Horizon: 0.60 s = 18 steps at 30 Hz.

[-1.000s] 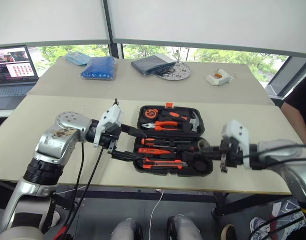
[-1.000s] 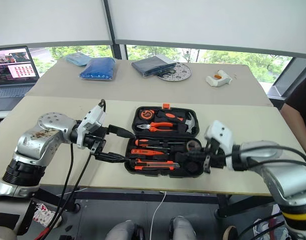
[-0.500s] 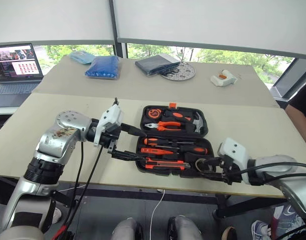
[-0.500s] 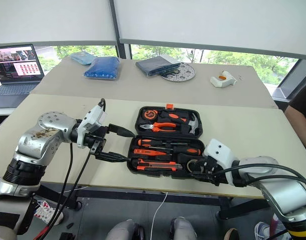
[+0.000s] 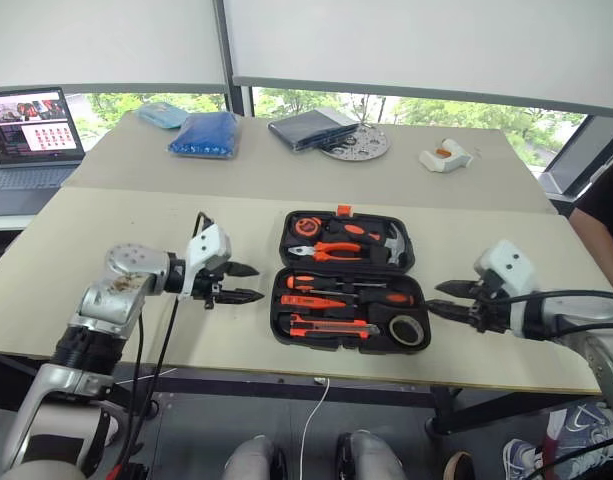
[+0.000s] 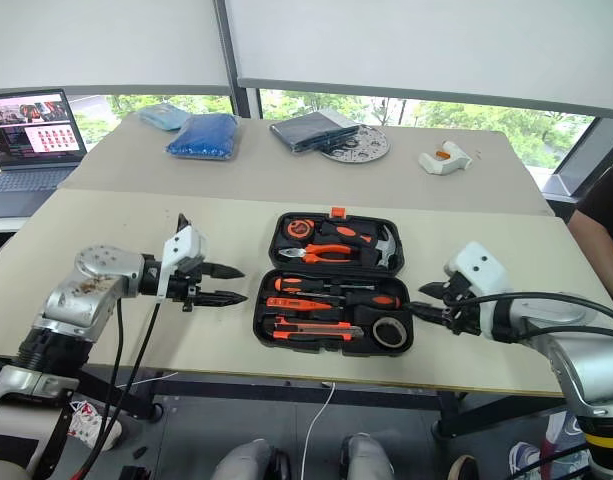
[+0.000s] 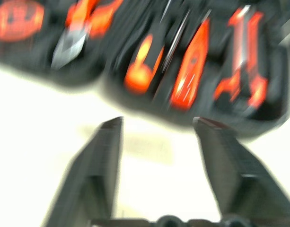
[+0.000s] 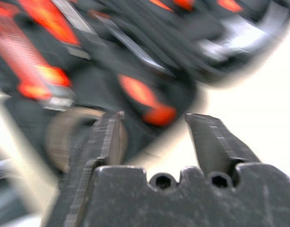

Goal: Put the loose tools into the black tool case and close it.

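Observation:
The black tool case [image 5: 282, 333] lies open in the middle of the near table, its lid flat behind the base. In the base sit two orange-and-black screwdrivers [image 5: 338, 284], an orange-black utility knife [image 5: 326, 325] and a dark tape roll [image 5: 406, 329] at the right end. Pliers and a hammer lie in the lid. My left gripper [image 5: 259, 282] hovers just left of the case, open and empty, pointing at it. On the case's right side, my right gripper [image 5: 433, 296] is also open and empty, aimed at the tape roll end. Both wrist views look over the tools between parted fingers [image 7: 102, 156] [image 8: 104, 137].
A laptop stands to the left of the far table; on the far table are a blue bag [image 5: 201, 135], a dark flat pouch [image 5: 308, 128], a round metal disc [image 5: 358, 145] and a small white-orange object [image 5: 441, 156]. A person in dark clothing [image 5: 608, 205] is at the right edge.
My right gripper left the tape roll lying in the case and drew back to the right. My left gripper pulled back left off the case and its fingers narrowed.

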Available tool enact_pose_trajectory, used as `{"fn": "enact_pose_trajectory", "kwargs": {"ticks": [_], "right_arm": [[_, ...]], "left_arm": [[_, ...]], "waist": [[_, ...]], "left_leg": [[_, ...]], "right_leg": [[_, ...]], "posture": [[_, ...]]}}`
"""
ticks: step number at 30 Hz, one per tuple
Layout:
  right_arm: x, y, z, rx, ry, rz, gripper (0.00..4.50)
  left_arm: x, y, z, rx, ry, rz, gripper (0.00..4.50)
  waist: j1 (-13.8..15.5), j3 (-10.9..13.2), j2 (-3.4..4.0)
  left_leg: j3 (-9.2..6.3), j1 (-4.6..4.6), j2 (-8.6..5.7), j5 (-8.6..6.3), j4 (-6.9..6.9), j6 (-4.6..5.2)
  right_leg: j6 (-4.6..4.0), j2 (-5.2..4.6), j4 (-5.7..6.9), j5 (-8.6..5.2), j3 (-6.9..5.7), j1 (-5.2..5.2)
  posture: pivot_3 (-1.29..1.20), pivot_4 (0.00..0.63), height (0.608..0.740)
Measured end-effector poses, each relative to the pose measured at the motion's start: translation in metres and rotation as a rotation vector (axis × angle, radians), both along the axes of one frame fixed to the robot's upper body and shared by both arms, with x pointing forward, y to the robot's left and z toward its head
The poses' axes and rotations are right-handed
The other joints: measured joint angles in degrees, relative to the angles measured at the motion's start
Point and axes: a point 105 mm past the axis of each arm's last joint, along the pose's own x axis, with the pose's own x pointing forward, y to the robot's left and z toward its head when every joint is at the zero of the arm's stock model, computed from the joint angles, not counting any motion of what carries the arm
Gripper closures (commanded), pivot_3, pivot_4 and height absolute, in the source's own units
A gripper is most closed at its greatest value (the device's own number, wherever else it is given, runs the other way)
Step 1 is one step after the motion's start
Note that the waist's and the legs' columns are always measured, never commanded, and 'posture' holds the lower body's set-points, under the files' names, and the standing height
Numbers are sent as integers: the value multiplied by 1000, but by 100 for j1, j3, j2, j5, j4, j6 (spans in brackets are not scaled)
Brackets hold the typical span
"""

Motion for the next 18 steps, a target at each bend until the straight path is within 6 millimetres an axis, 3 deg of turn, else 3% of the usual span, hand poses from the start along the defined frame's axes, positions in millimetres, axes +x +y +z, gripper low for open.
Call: {"fn": "enact_pose_trajectory", "kwargs": {"ticks": [3,10,18], "right_arm": [[4,-7,-8,-26,-6,-2,4484],[7,16,-25,-36,-27,118,4484],[3,18,-31,-45,-69,166,4484]], "left_arm": [[1,-6,-6,-3,-10,-2,4455],[-1,-26,-18,-18,25,-47,4455],[-4,-25,-17,10,60,-80,4455]], "waist": [[-4,0,0],[-36,0,0],[-48,0,1]], "left_leg": [[2,0,-1,0,0,0],[7,10,2,1,2,-2],[6,11,5,1,-4,-2]], "right_leg": [[15,1,-1,-9,-6,1],[20,3,6,-11,-1,4],[14,4,9,-13,-2,2]], "posture": [[0,150,718],[0,150,718],[0,150,718]]}}
